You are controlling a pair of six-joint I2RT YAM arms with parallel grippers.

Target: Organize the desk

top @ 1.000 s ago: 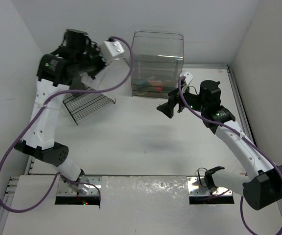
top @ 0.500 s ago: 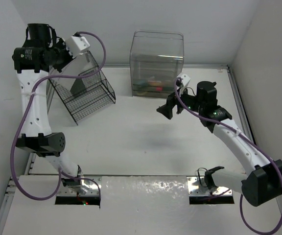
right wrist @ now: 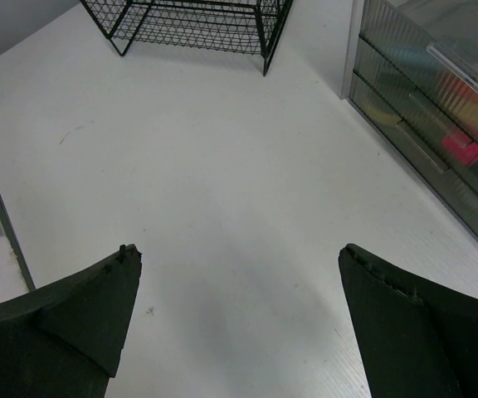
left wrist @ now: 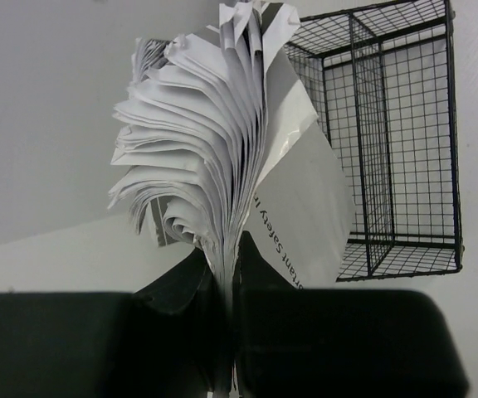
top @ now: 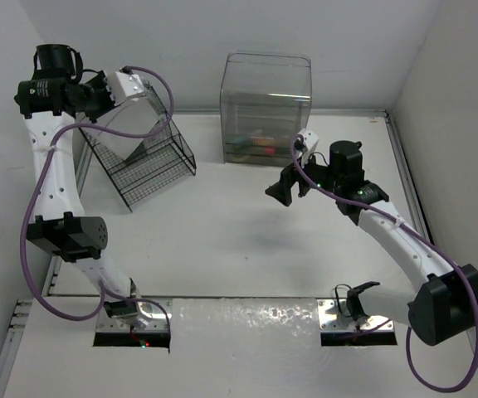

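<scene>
The desk (top: 239,240) is a large white tabletop. My left gripper (top: 106,101) is raised at the far left and shut on the spine of a white paper booklet (top: 138,131). Its pages fan out in the left wrist view (left wrist: 193,141), above the left gripper (left wrist: 231,278). The booklet hangs over the black wire basket (top: 152,162), which also shows in the left wrist view (left wrist: 388,141). My right gripper (top: 285,187) is open and empty, hovering over the bare desk (right wrist: 206,166) right of centre, its jaws wide apart (right wrist: 235,249).
A clear plastic drawer unit (top: 268,108) with colourful items inside stands at the back centre, just right of my right gripper in its wrist view (right wrist: 438,108). The wire basket's corner shows at the top of that view (right wrist: 197,21). White walls close in on three sides.
My left arm has swung left and slightly down with the booklet, uncovering the wire basket. My right gripper has shifted slightly and stays open.
</scene>
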